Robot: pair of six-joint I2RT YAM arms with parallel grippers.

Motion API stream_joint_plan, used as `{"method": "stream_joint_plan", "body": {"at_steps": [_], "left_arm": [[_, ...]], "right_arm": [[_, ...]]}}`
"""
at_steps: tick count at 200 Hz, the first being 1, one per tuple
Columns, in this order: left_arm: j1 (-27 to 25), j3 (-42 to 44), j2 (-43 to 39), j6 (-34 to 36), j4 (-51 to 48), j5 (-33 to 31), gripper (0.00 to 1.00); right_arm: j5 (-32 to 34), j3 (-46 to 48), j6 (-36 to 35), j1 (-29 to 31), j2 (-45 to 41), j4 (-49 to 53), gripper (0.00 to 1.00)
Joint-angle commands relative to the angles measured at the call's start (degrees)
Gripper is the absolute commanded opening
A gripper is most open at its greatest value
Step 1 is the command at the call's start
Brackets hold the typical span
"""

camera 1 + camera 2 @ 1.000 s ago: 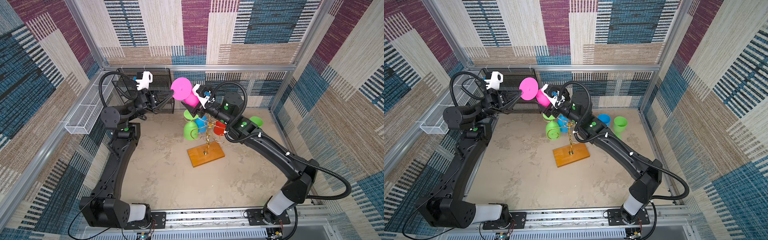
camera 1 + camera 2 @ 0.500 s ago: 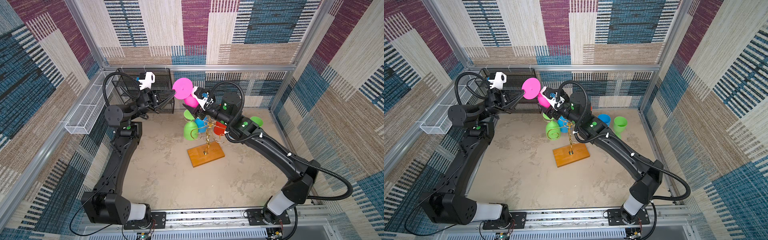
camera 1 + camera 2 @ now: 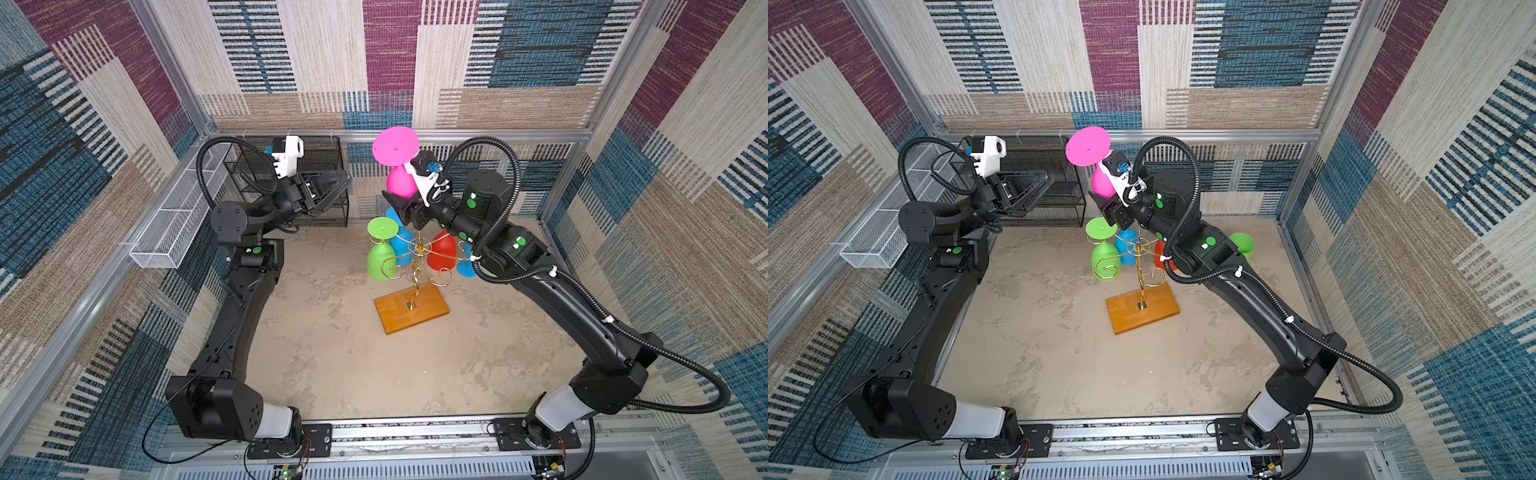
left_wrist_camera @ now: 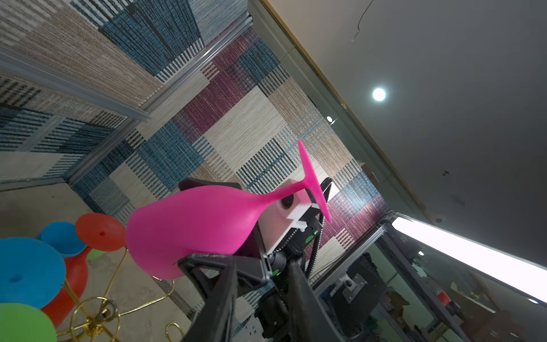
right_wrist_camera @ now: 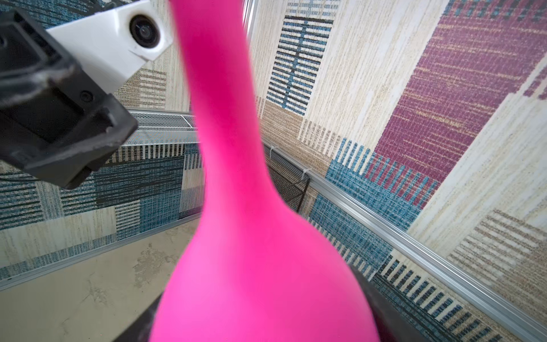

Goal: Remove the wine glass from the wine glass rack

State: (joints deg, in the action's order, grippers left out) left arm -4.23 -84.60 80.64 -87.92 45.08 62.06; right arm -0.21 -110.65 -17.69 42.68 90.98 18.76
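While the right gripper stays out of the rack's wire, it is clamped on the bowl of the pink plastic wine glass, foot up, held above the gold wire wine glass rack; in both top views no scroll arm touches it. The glass foot sits near the rear wall rail. The left gripper is well apart to the left, in front of the black mesh shelf unit, jaws slightly apart, nothing between them. Green, blue and red glasses hang on the rack. Broad beige tabletop lies between the orange-brown wooden base and the front rail.

Left wrist: pink bowl sits between the right gripper's black fingers; stem and foot are free. The rack's ring is lower, apart.

Right wrist: the bowl fills the lower middle of the view; the stem edge is near the left gripper's body, with a gap visible.
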Motion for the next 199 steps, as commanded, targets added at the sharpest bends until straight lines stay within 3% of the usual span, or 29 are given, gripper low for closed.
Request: {"method": "stream_joint_plan", "body": {"at_steps": [1, 15, 35, 71, 94, 153, 199], "left_arm": [[-0.7, -0.6, -2.2, 31.0, -15.9, -6.8, 0.34], [-1.7, -1.9, -2.5, 43.8, -20.5, -11.3, 0.34], [-2.7, -2.2, -1.9, 55.0, -20.6, -15.9, 0.36], [-6.2, 1.3, -1.9, 79.7, -17.0, -15.2, 0.41], [-7.6, 3.6, -2.2, 91.4, -14.8, -15.1, 0.42], [-7.8, 5.7, -0.1, 99.1, -1.0, -13.0, 0.44], [-8.0, 4.9, 1.6, 102.9, 1.6, -11.7, 0.44]], "right_arm": [[2.9, -3.4, 4.3, 0.0, 0.2, 11.2, 0.47], [3.5, -4.6, 6.2, 0.1, -0.3, 14.9, 0.46], [3.8, -5.8, 8.1, 0.0, -0.9, 19.1, 0.46], [3.4, -6.4, 9.1, 0.1, -0.7, 22.6, 0.45], [2.4, -7.9, 9.6, 0.1, 0.7, 24.9, 0.44], [-3.0, -11.4, 10.0, 0.1, 4.1, 28.3, 0.41], [-6.0, -13.4, 10.5, 0.3, 6.1, 29.8, 0.39]]}}
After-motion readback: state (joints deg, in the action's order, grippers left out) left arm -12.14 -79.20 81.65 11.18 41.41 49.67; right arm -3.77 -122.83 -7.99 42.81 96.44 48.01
